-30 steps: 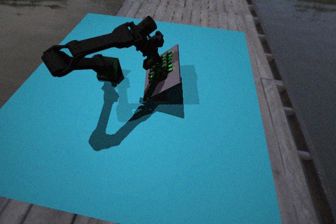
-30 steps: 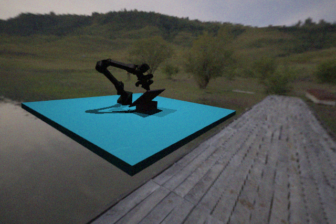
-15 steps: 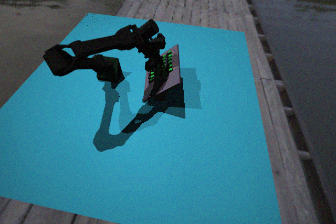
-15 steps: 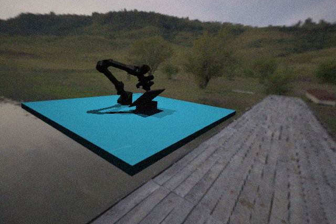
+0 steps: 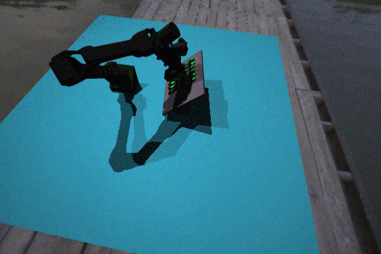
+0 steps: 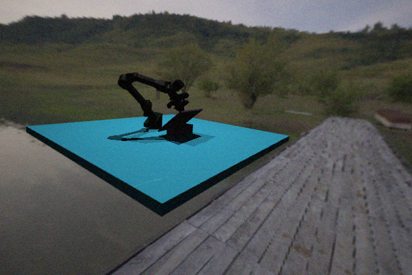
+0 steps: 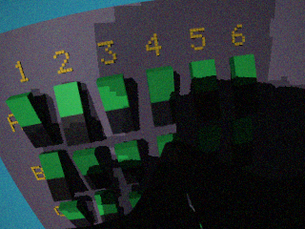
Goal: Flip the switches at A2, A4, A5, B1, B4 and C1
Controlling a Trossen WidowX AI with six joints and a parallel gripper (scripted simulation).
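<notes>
The dark tilted panel (image 5: 192, 90) (image 6: 192, 114) carries rows of green and black rocker switches. In the wrist view A1 (image 7: 24, 112), A2 (image 7: 68, 100), A3 (image 7: 112, 93) and A4 (image 7: 161, 85) show green far halves and dark near halves; A5 (image 7: 203, 69) and A6 (image 7: 243, 67) are partly in shadow. B1 (image 7: 52, 165) and C1 (image 7: 72, 210) show at the left. B4 (image 7: 165, 141) is mostly hidden by my gripper. Which ends are raised is hard to tell. My gripper (image 5: 184, 78) (image 6: 181, 109) is shut and empty, over the panel; contact cannot be made out.
The panel stands on a dark wedge base (image 5: 196, 111) (image 6: 181, 132) on the blue table top (image 5: 215, 183) (image 6: 166, 172). Arm shadows cross the panel and table. The lower and right switches are hidden in the wrist view by the dark gripper and shadow.
</notes>
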